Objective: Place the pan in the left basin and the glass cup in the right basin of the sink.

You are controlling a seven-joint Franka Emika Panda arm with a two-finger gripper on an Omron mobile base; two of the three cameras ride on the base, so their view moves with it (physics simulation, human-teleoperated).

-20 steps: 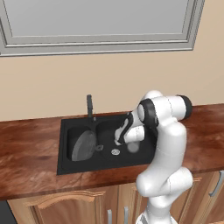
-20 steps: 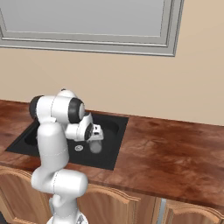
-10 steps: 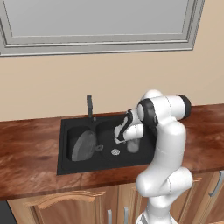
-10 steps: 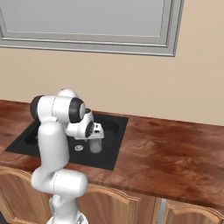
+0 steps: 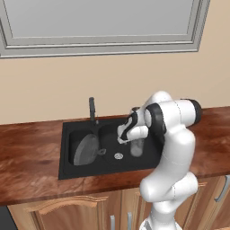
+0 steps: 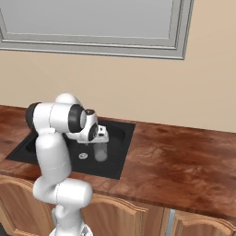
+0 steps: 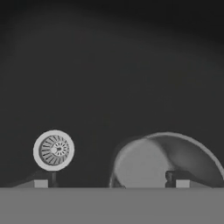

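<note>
The gripper (image 7: pixel 109 183) is seen spread wide above the right basin (image 7: pixel 109 65), nothing held between the jaws. The glass cup (image 5: pixel 137 147) is stood upright on the basin floor just below the jaws, beside the silver drain (image 7: pixel 53 150). The pan (image 5: pixel 84 149) is leaned in the left basin (image 5: pixel 72 138), well apart.

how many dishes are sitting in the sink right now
2. The pan leans in the left basin; the glass cup stands upright in the right basin, beside the silver drain. The arm may hide others.
</note>
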